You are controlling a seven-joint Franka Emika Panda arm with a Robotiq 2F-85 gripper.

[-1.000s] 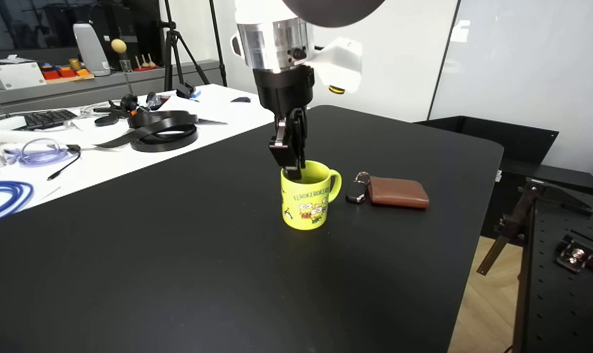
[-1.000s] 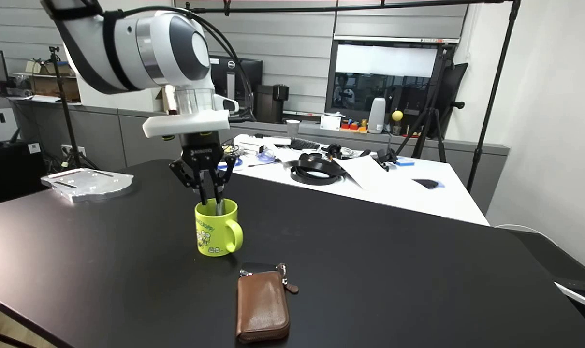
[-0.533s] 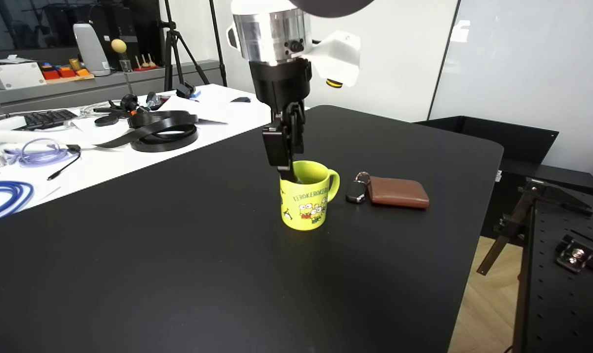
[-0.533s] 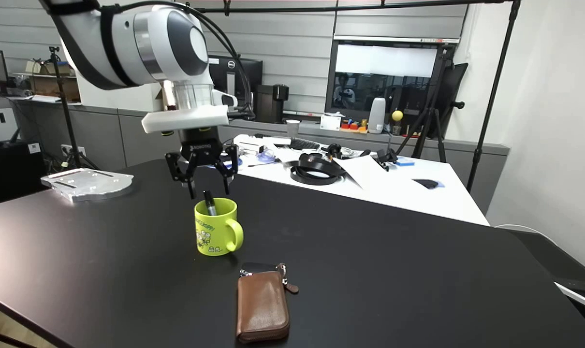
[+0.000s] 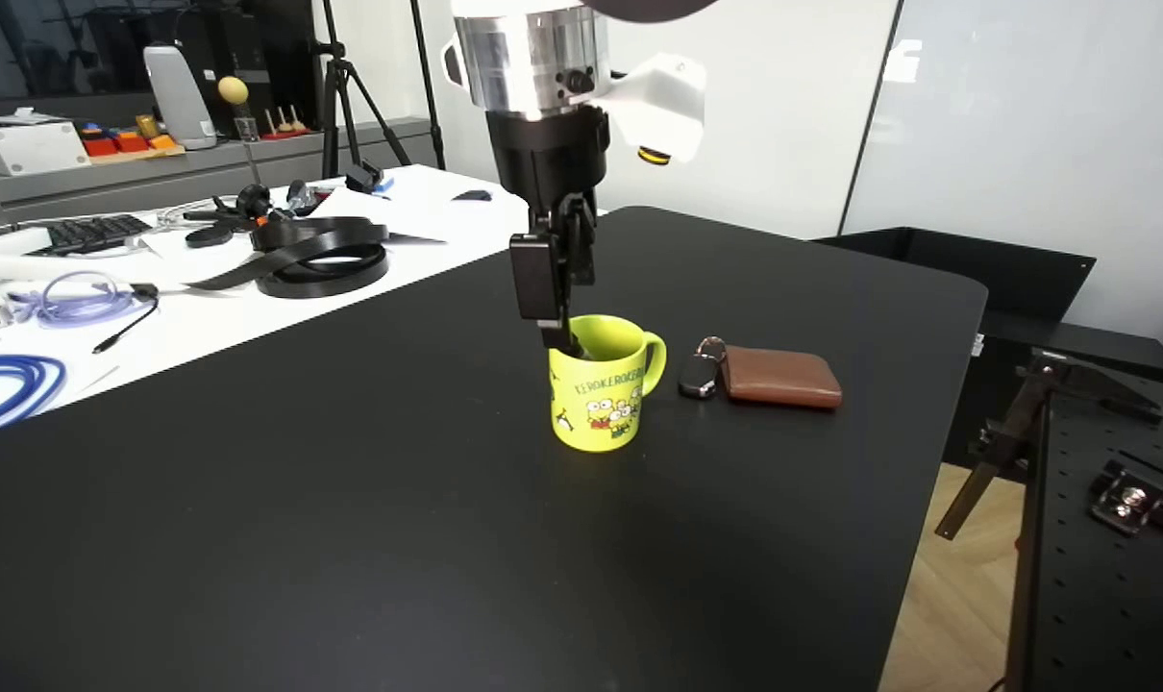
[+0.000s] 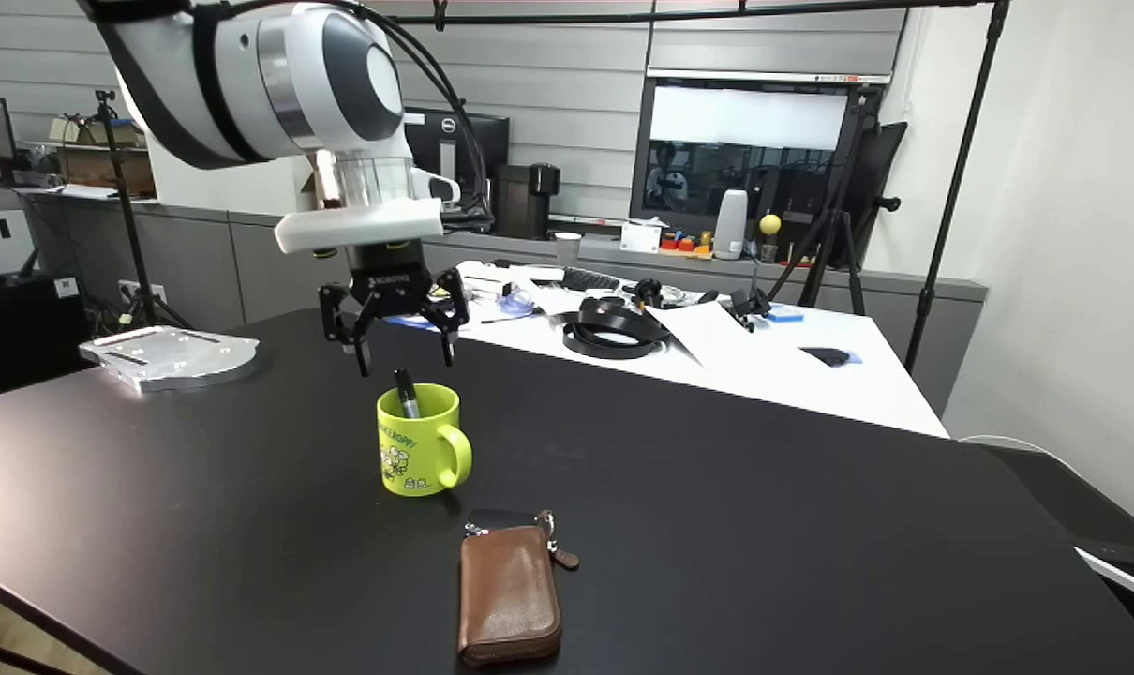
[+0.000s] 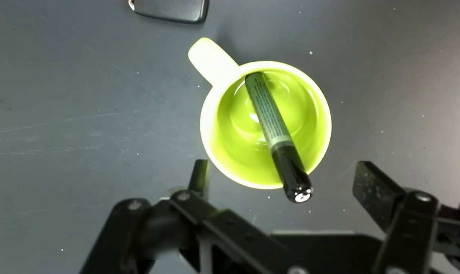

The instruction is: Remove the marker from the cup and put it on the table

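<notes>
In the wrist view the marker (image 7: 270, 118) leans inside the yellow-green cup (image 7: 213, 62), its black cap poking out over the rim. Its lower end rests inside near the handle side. The cup (image 6: 417, 461) stands upright on the black table (image 6: 764, 553). My gripper (image 6: 406, 356) is just above the cup, jaws spread wide. The marker's cap lies between and below the fingertips, touching neither of the fingers (image 7: 378, 190). In an exterior view the gripper (image 5: 564, 336) hides most of the marker behind it.
A brown wallet (image 6: 509, 595) lies near the cup on its handle side, with a black key fob (image 5: 699, 375) attached. Farther off on the table is a flat metal plate (image 6: 169, 358). A white table (image 6: 717, 337) cluttered with cables and straps stands alongside.
The jaws have spread from narrow around the marker to wide apart. The marker has tipped over to lean on the cup's rim. My gripper has risen slightly; the cup has barely moved.
</notes>
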